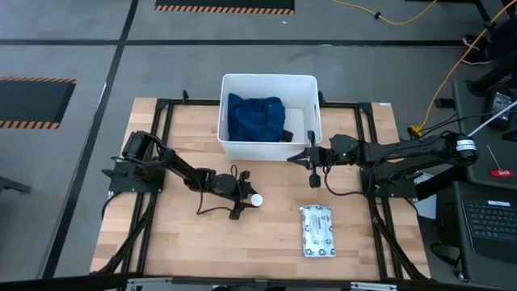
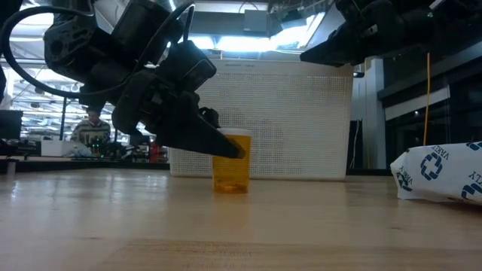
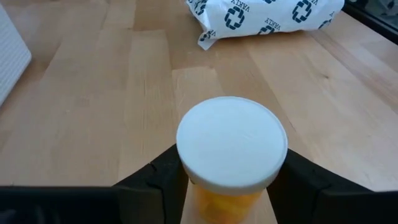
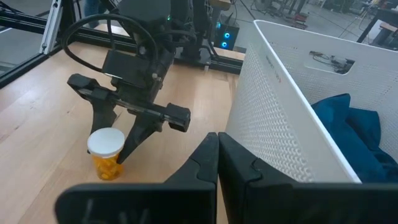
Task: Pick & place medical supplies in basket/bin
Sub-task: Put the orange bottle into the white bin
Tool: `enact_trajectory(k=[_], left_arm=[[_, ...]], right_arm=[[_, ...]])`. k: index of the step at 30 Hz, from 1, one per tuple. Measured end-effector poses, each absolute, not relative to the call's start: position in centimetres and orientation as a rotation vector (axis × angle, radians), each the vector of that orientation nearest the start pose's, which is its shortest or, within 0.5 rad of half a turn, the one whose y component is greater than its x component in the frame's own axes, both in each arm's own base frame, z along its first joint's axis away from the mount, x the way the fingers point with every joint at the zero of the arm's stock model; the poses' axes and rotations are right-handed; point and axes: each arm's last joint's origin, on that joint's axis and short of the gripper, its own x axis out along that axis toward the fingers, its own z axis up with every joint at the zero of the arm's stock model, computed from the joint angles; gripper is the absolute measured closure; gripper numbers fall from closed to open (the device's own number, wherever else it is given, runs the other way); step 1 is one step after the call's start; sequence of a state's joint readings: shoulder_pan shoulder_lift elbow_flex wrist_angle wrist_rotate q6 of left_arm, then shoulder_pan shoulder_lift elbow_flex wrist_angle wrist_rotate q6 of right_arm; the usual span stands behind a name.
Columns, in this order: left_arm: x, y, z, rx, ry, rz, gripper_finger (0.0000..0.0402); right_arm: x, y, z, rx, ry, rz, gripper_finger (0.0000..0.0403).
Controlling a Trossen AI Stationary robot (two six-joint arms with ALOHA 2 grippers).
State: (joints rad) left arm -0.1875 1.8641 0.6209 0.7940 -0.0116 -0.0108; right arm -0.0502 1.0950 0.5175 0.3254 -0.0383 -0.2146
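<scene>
The white-orange bottle stands upright on its base on the table, white cap up. My left gripper is low and closed on it; its fingers grip either side of the bottle below the cap. The white tub stands toward the table's far edge. The dark blue cloth lies in it, with a small black thing beside the cloth. The printed packet lies flat toward the near edge. My right gripper is shut and empty, raised by the tub's near right corner.
Black frame rails run along the table's sides. Bare wood lies between the bottle and the packet, and to the left of the tub. The tub's near wall rises just behind the bottle. Yellow cables lie on the floor off the table's right.
</scene>
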Motion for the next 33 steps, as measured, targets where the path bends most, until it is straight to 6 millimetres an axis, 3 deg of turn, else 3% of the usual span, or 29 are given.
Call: enact_trajectory(k=[8, 13, 24, 33], left_arm=[[31.3, -5.9, 10.4, 0.032, 0.448, -0.173, 0.0219], [31.2, -5.9, 12.0, 0.054, 0.408, -0.179, 0.0220], [28.4, -4.1, 17.8, 0.068, 0.458, -0.114, 0.0218], [25.4, -3.3, 22.3, 0.124, 0.399, -0.113, 0.0217]], right_arm=[[23.0, -1.0, 23.1, -0.202, 0.252, 0.015, 0.0395], [23.0, -1.0, 23.1, -0.202, 0.252, 0.015, 0.0395], [23.1, -1.0, 23.1, -0.203, 0.248, 0.014, 0.0395], [23.1, -1.0, 23.1, -0.203, 0.245, 0.014, 0.0395]])
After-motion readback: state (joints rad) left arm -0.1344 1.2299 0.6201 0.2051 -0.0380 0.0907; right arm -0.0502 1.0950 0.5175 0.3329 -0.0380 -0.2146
